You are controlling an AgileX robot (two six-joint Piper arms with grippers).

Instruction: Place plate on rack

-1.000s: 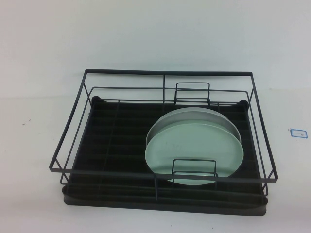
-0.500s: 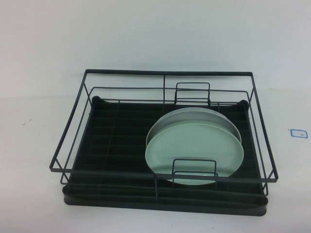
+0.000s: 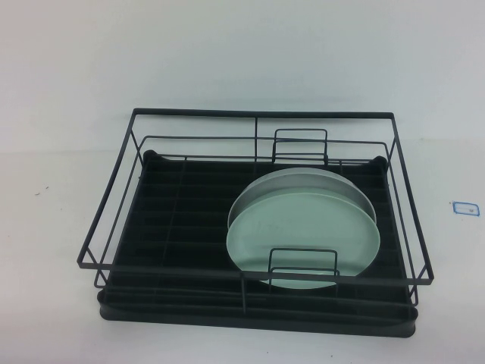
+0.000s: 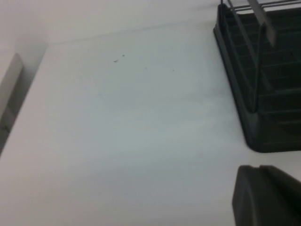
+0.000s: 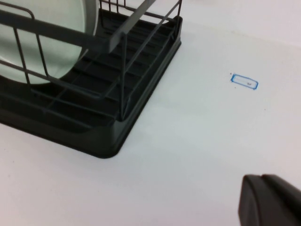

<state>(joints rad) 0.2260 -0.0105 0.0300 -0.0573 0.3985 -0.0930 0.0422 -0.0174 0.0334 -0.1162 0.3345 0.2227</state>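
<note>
The black wire rack (image 3: pixel 258 115) with its ribbed drip tray stands in the middle of the table. The pale mint-green plate (image 3: pixel 303 235) stands on edge in the rack's right half, leaning behind a small wire loop holder (image 3: pixel 303 262). A white-grey plate (image 3: pixel 303 180) stands just behind it. Neither gripper shows in the high view. My left gripper (image 4: pixel 261 170) hovers over bare table beside the rack's corner (image 4: pixel 263 136), fingers together and empty. My right gripper (image 5: pixel 261 179) hovers over bare table off the rack's front right corner (image 5: pixel 94 141), fingers together and empty. The mint plate (image 5: pixel 51 52) shows there too.
A small blue-outlined sticker (image 3: pixel 464 207) lies on the white table to the right of the rack; it also shows in the right wrist view (image 5: pixel 244 81). A second wire loop holder (image 3: pixel 300 144) stands at the rack's back. White table surrounds the rack.
</note>
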